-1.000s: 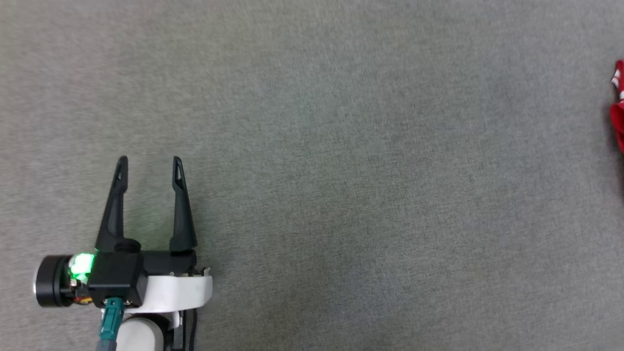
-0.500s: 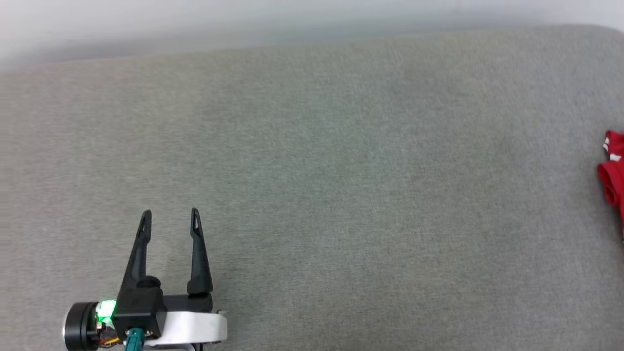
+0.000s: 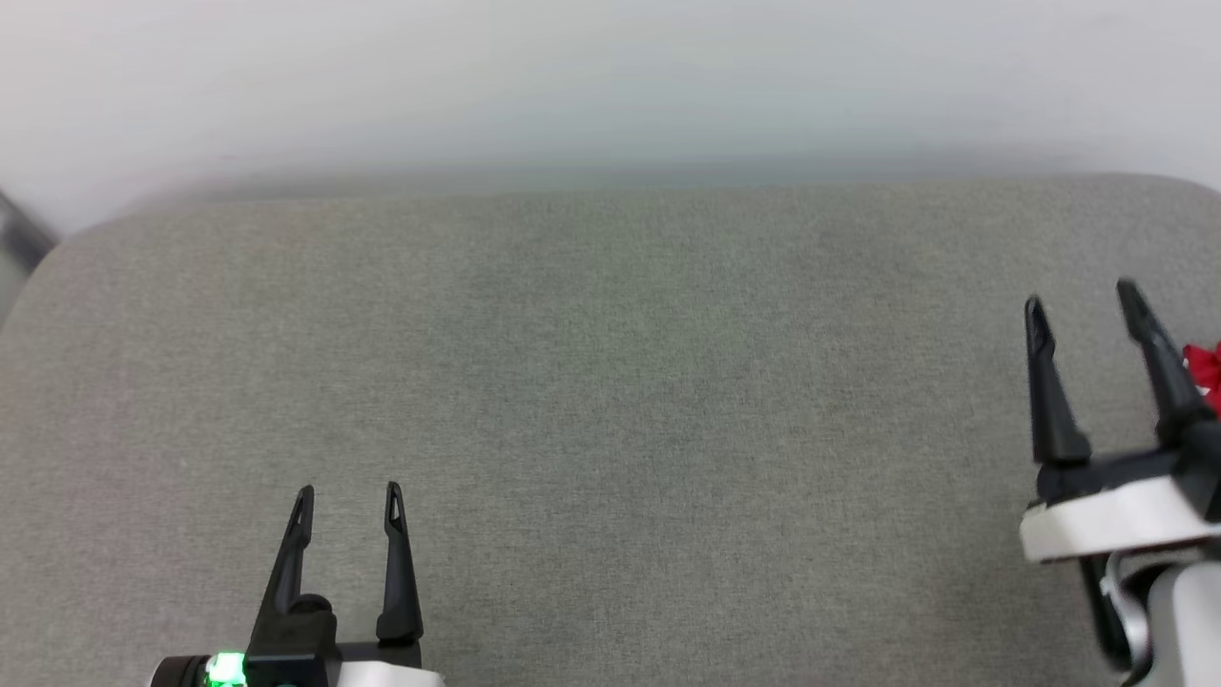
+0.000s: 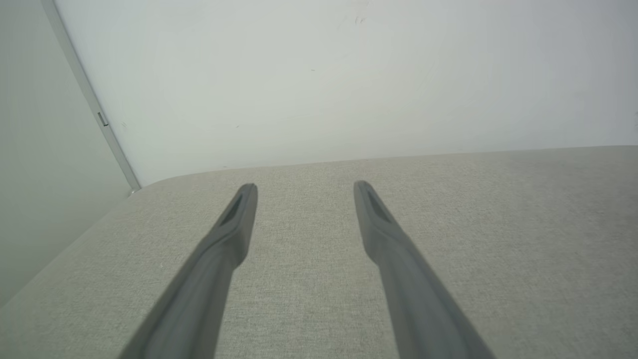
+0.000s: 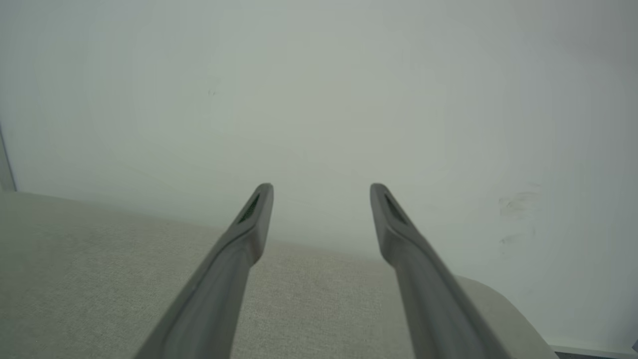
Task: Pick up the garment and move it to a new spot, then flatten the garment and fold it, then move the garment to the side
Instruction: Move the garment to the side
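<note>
A small red piece of the garment (image 3: 1204,367) peeks out at the right edge of the head view, behind my right gripper's outer finger; the rest is out of view. My right gripper (image 3: 1080,298) stands open at the right, just left of that red cloth, with nothing between its fingers (image 5: 249,224). At the lower left my left gripper (image 3: 349,495) is open and empty above the grey surface (image 3: 610,382), its fingers (image 4: 234,224) pointing toward the far edge.
The grey fabric surface (image 4: 523,239) has rounded far corners and ends at a pale wall (image 3: 610,86). A wall corner with a thin strip (image 4: 94,104) lies beyond the far left corner. The right far corner (image 5: 503,309) curves off near my right gripper.
The head camera has tilted up, so the far edge and wall came into view. My right gripper has come into view at the right, covering most of the red garment.
</note>
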Motion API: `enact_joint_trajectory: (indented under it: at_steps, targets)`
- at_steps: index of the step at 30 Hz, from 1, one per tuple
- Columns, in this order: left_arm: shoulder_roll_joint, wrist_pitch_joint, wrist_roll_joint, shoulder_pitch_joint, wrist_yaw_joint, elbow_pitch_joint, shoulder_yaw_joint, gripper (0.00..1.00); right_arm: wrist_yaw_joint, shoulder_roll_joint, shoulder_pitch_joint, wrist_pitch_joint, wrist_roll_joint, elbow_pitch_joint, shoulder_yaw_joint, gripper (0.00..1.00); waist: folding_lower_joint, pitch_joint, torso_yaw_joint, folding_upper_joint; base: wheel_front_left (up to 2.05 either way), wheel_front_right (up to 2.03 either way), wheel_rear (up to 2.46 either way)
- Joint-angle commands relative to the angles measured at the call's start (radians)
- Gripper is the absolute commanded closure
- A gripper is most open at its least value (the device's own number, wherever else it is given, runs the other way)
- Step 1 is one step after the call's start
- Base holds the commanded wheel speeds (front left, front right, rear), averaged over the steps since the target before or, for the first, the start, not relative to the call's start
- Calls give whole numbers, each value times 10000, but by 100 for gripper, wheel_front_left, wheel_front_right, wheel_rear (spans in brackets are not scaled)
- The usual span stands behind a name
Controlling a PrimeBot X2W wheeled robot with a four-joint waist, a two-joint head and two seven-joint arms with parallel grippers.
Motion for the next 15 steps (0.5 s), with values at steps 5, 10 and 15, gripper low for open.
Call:
enact_joint_trajectory:
  at_steps: [5,10,15]
  targets:
    - [-21,-21,90,249,-100,162,-6,0,-12,638,1223,-25,278,-113,51,0,1,-421,210,0,0,0,0]
    - [-28,-21,111,441,-146,334,-51,0,-12,1042,2185,-27,296,-368,-75,0,1,-764,325,0,0,0,0]
    - [5,-21,179,566,-238,517,-164,0,-12,1208,2914,-27,364,-679,-193,0,1,-964,438,0,0,0,0]
